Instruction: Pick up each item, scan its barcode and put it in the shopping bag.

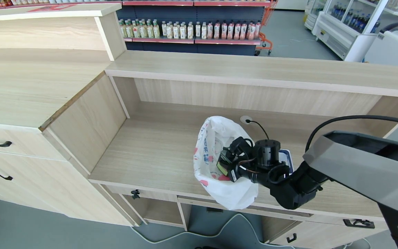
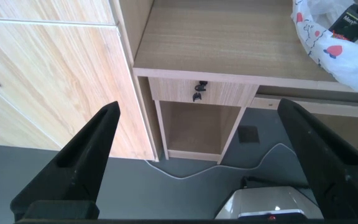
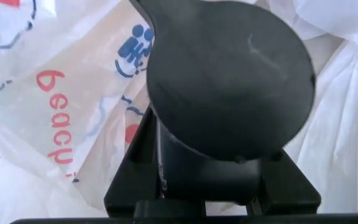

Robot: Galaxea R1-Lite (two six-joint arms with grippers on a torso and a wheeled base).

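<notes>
Right gripper (image 1: 224, 165) is clamped on a black pump bottle (image 3: 229, 81) at the mouth of the white shopping bag (image 1: 226, 197) on the counter (image 1: 150, 152) — left gripper (image 2: 199, 107), jaws wide apart, hangs low beside the drawers (image 2: 48, 87).

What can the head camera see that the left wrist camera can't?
Only the head view shows the shelf of bottles behind the counter, and the black cable coming out of a round hole in the countertop. Only the left wrist view shows the left pincer, open wide, low down in front of the counter and above the grey floor. Both views show the white shopping bag sitting on the wooden counter, and the small black lock under the counter's front edge.
</notes>
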